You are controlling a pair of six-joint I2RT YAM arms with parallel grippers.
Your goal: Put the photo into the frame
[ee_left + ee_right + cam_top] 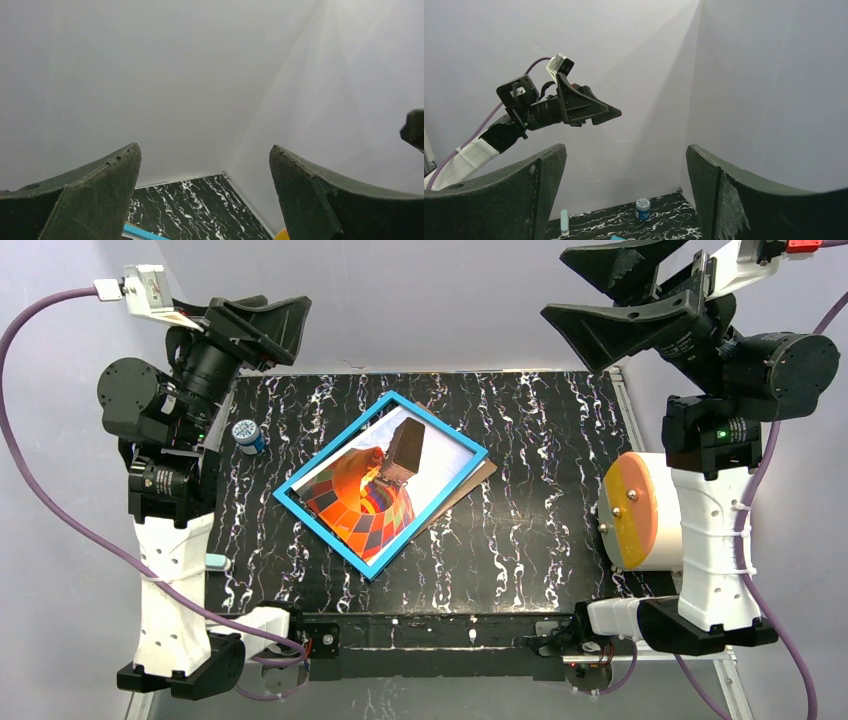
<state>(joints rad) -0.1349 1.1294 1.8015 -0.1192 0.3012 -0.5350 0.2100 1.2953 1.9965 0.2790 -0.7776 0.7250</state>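
The frame [300, 502] with its bright blue rim lies flat and turned at an angle in the middle of the black marbled mat [540, 440]. The photo [375, 490], an orange-red balloon with a brown basket, shows face up inside the rim. A brown backing board [478, 480] pokes out under the frame's right edge. My left gripper [295, 330] is open and empty, raised at the far left, pointing right. My right gripper [555, 285] is open and empty, raised at the far right, pointing left. A corner of the frame shows in the left wrist view [140, 232].
A small blue jar [248, 435] stands near the left arm; it also shows in the right wrist view [642, 209]. A pale tube [215, 561] lies at the mat's left edge. A cream drum with an orange-and-yellow face [630, 510] overhangs the mat's right side. White walls enclose the back and sides.
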